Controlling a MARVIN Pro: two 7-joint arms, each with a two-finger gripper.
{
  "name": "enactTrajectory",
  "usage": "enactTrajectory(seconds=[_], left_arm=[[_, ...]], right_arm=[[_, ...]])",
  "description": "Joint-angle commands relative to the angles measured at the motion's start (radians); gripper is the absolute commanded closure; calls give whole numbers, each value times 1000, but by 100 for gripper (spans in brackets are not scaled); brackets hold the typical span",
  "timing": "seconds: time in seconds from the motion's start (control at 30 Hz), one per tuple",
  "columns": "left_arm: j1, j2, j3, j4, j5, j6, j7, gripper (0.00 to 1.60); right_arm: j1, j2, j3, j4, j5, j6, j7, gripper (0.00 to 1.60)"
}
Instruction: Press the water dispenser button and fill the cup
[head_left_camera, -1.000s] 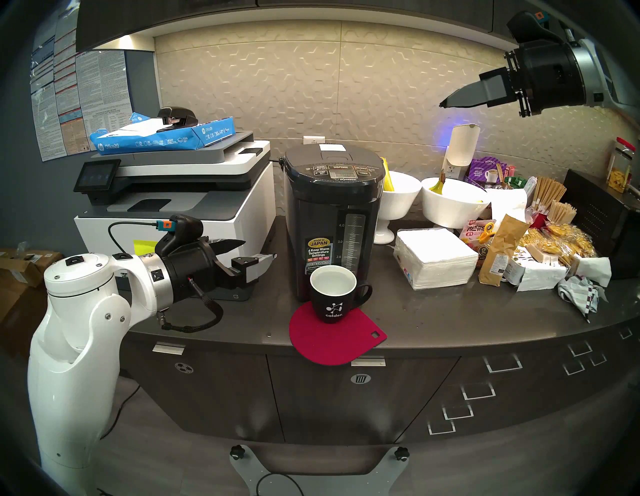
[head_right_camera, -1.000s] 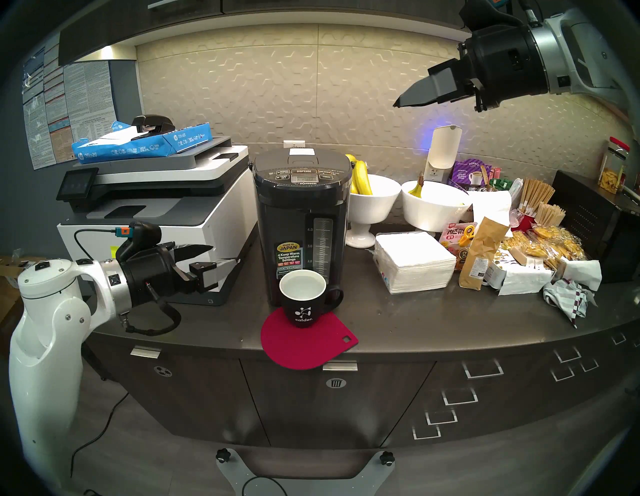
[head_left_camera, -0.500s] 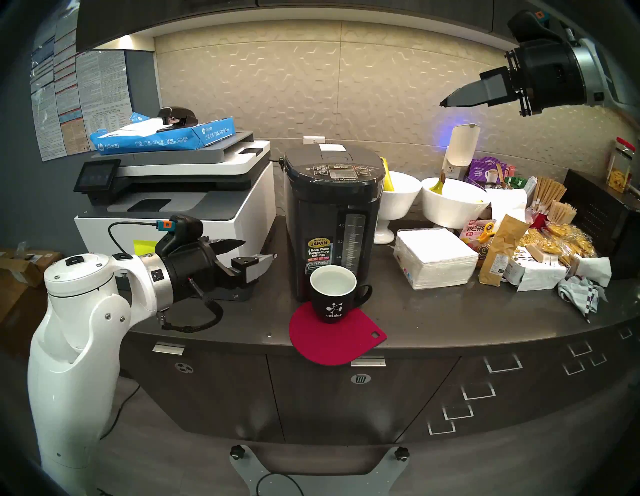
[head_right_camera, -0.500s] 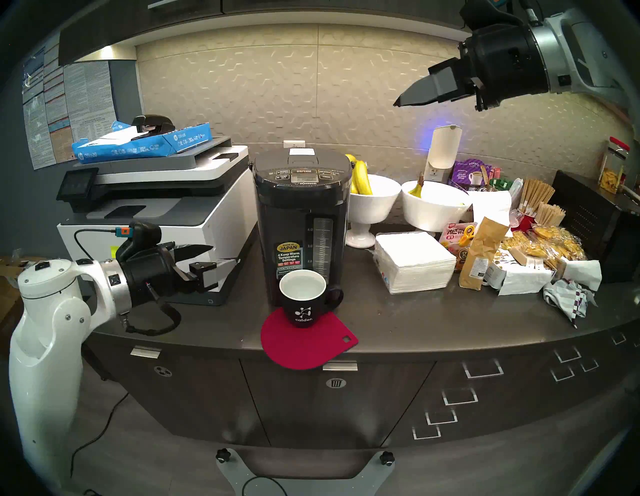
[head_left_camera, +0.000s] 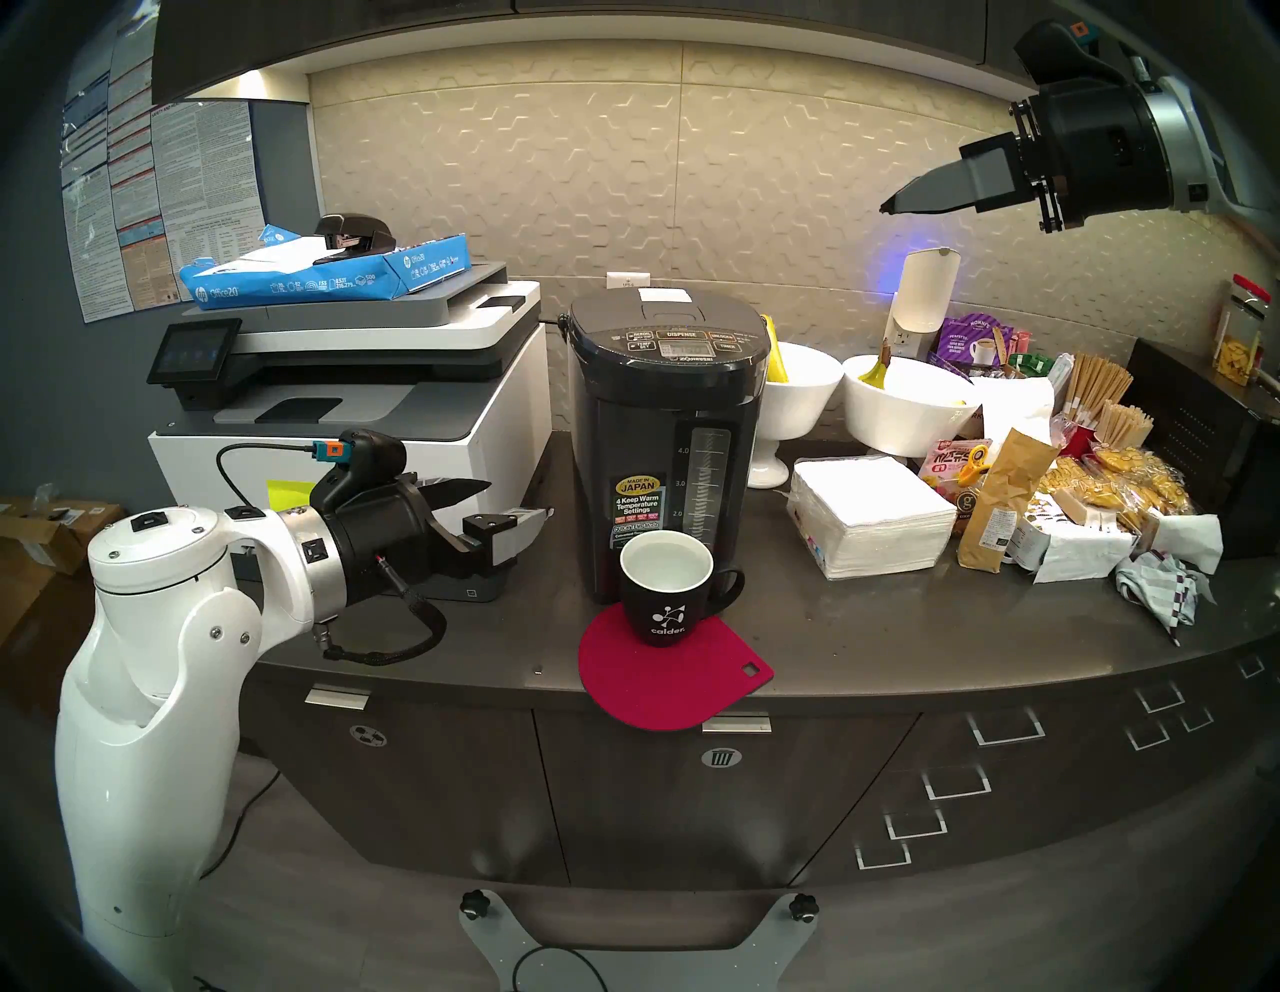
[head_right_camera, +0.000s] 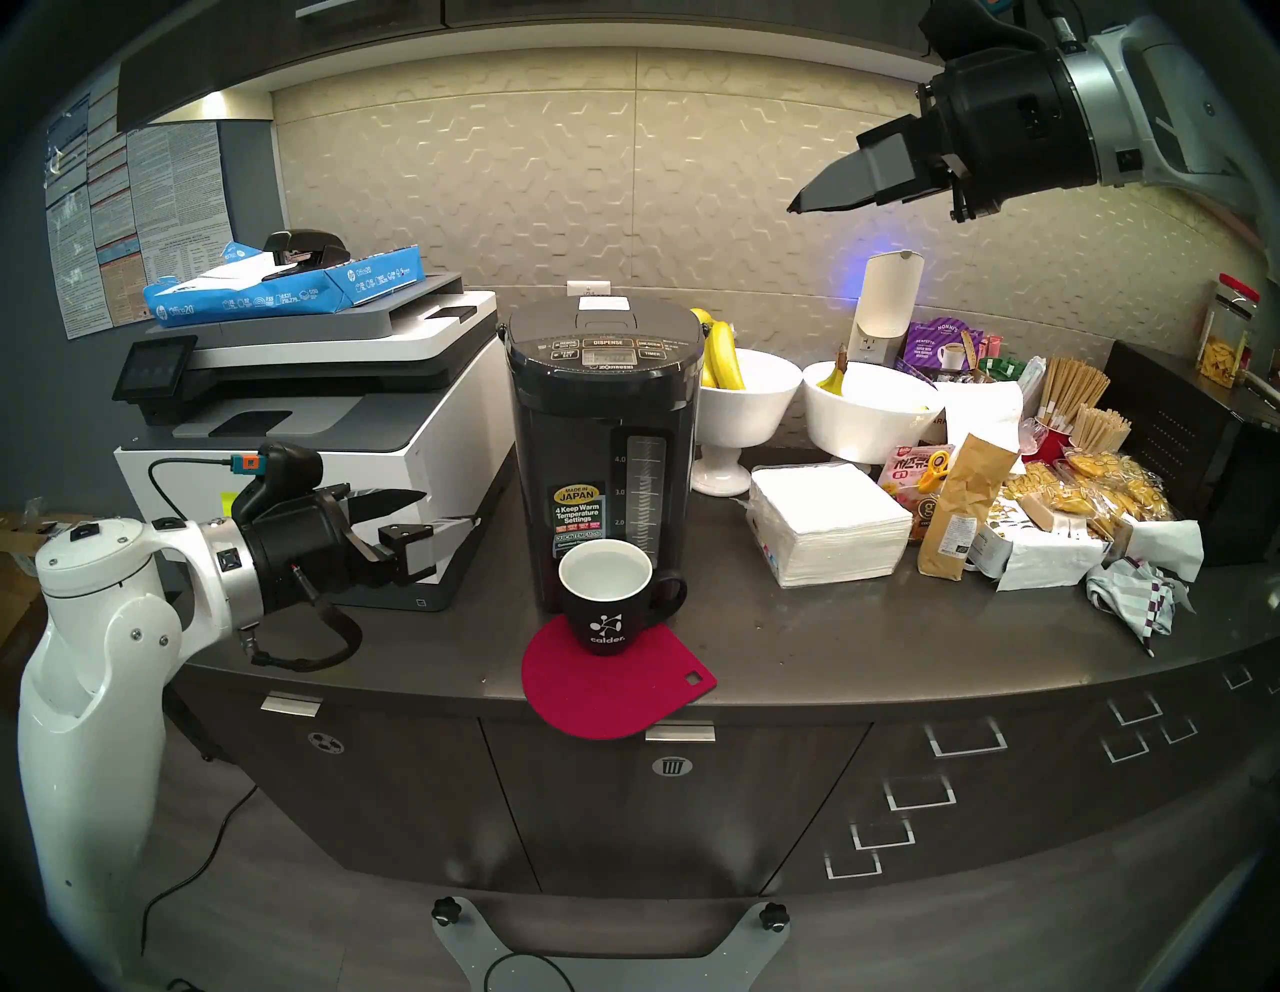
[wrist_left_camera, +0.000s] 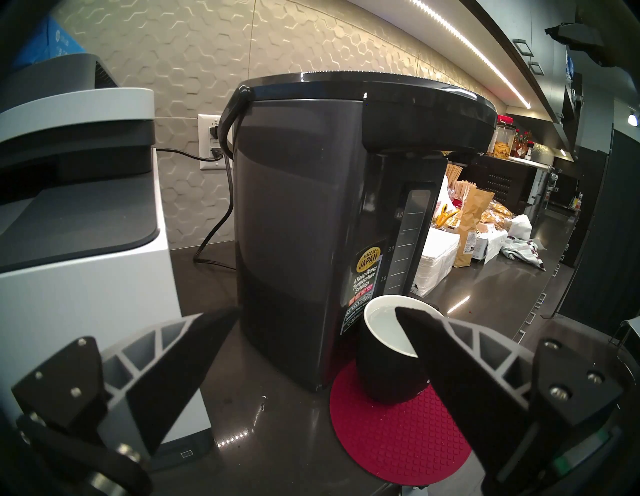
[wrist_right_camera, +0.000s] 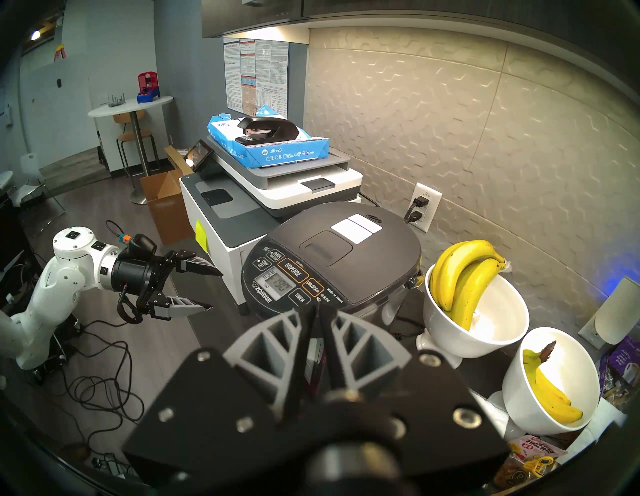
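So, nearest the counter edge: red silicone mat (head_left_camera: 675, 675) overhangs the front lip, with the "calder" mug (head_left_camera: 666, 596) on it, tight against the water dispenser (head_left_camera: 665, 443), presumably under the spout. Mug looks filled with clear water in the left wrist view. Left gripper (head_left_camera: 516, 506) sits left of the dispenser, fingers spread, empty, likely parked clear. Dispenser reads "Made in Japan", "4 Keep Warm Temperature Settings", ZOJIRUSHI; gauge marked 2.0 to 4.0. DISPENSE button (wrist_right_camera: 293, 270) sits beside UNLOCK and TIMER, untouched. Right gripper (head_left_camera: 890, 204) hangs high and right of the lid, tips nearly together, holding nothing. Behind: printer (head_left_camera: 360, 388) carrying an HP "Office20" paper ream.
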Motion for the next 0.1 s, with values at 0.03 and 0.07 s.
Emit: enactTrajectory(seconds=[0.03, 0.07], left_arm=[[0, 0, -1, -11, 0, 0, 0, 0], [0, 0, -1, -11, 0, 0, 0, 0]], right_arm=[[23, 2, 3, 6, 2, -3, 1, 95], [23, 2, 3, 6, 2, -3, 1, 95]])
